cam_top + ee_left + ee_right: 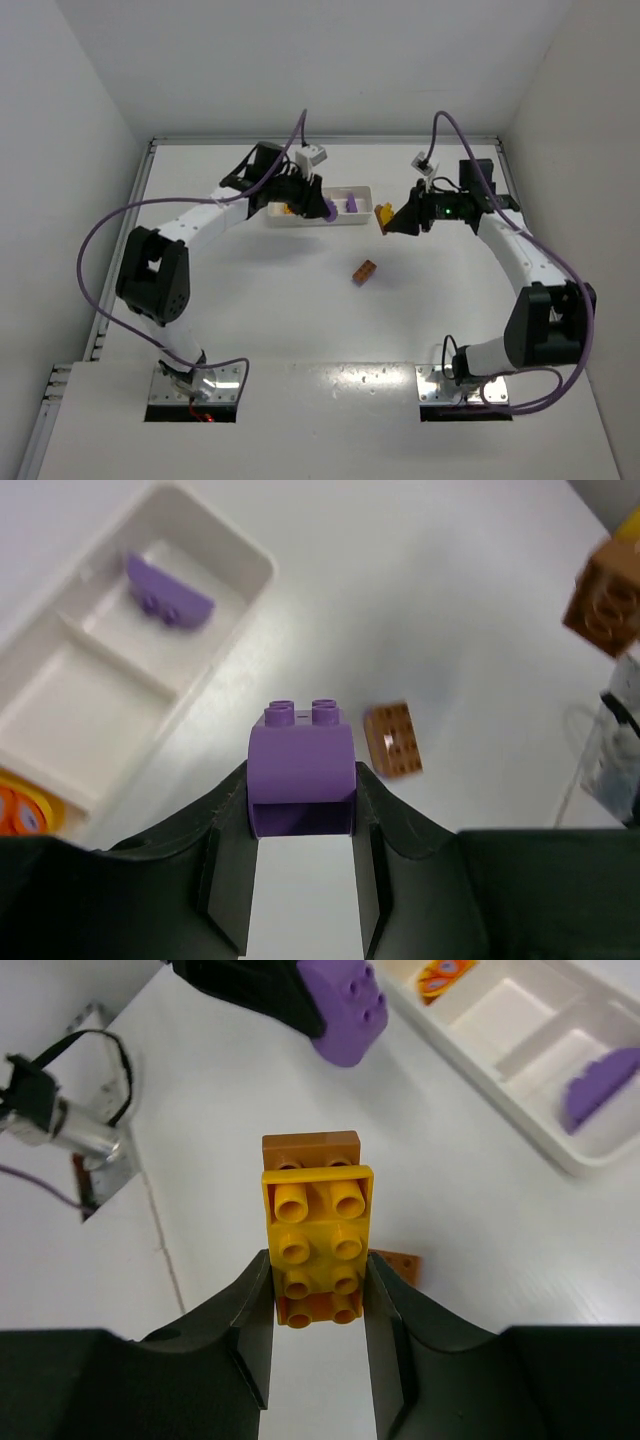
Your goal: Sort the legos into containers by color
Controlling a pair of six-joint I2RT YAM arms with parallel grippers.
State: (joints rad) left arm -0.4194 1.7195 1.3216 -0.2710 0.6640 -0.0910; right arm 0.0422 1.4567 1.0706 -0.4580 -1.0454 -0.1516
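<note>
Hovering beside tray (262,565) edge, left jaws clamped on purple brick (300,780), right jaws gripping yellow-orange stack (318,1230).

The white surface (300,330) carries a long, shallow white tray (352,220) divided into three compartments. It lies toward the far side, about centred left to right and slightly askew to the edges. A single orange brick (364,271) lies loose on the bare surface nearer the middle, apart from the tray and off its right end. Two metal mounting plates (195,385) sit at the near edge, one left, one right.
</note>
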